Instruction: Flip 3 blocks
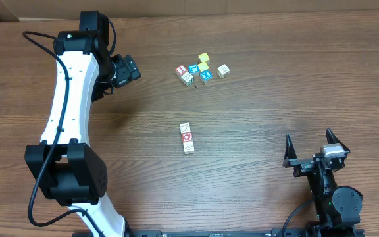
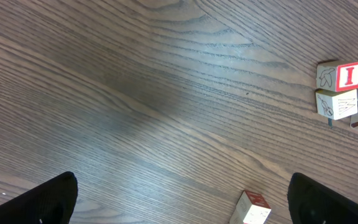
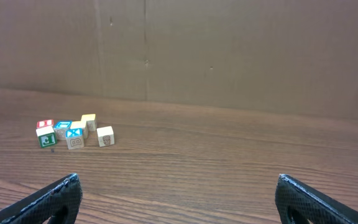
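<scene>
As the left end effector (image 2: 182,202) gapes, blocks (image 1: 187,138) touch.

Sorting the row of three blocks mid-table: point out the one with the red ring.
The middle block: its top shows a red ring on white. The far end block and the near end block show cream tops with faint marks.

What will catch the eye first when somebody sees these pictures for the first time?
The large white left arm stretches up the left side of the table, its left gripper open. At the table's middle, three blocks lie in a short row, the middle one showing a red ring; a cluster of coloured cubes sits farther back. The right gripper stands open at lower right.
</scene>
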You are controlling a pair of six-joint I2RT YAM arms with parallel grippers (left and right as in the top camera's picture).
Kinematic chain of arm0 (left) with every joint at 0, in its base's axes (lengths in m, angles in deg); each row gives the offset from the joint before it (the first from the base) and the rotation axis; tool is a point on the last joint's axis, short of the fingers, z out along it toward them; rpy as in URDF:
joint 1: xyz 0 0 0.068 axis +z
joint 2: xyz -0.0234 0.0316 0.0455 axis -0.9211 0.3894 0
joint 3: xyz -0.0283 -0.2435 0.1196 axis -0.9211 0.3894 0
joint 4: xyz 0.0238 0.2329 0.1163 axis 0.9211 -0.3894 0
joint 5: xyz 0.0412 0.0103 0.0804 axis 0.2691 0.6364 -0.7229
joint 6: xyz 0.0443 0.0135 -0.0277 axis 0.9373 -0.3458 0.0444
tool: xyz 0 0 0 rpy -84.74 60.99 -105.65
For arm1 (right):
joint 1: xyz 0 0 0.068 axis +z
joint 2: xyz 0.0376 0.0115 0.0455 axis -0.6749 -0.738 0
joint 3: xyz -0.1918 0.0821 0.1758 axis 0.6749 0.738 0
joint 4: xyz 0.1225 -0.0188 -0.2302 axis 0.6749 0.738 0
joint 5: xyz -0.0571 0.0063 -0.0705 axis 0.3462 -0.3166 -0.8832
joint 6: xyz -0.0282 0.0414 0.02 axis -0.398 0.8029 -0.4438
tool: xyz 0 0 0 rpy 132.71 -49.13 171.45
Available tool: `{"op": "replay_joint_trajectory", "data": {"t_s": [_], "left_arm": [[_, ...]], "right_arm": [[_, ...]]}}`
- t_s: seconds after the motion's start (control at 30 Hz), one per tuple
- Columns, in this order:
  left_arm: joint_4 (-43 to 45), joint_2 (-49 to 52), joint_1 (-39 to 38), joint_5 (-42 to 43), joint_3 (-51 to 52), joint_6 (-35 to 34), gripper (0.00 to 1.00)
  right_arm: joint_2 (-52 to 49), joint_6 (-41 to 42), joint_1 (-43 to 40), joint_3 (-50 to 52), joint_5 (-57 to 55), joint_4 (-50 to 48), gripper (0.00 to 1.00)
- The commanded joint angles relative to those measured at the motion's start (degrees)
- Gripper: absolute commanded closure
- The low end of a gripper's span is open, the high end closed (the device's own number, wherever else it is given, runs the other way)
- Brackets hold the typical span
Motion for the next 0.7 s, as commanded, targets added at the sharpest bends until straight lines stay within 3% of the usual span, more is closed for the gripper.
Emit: {"op": "replay_joint_trajectory", "data": {"t_s": [0.0, 0.67], "left_arm": [[0.07, -3.96, -0.5, -0.17, -1.03, -0.74, 0.0], [-1.29, -45.0, -2.58, -1.68, 3.13, 1.51, 0.0]], "right_arm": [[0.52, -0.44, 0.09, 0.59, 0.07, -0.35, 0.0], [0.52, -0.42, 0.09, 0.59, 0.07, -0.35, 0.0]]}}
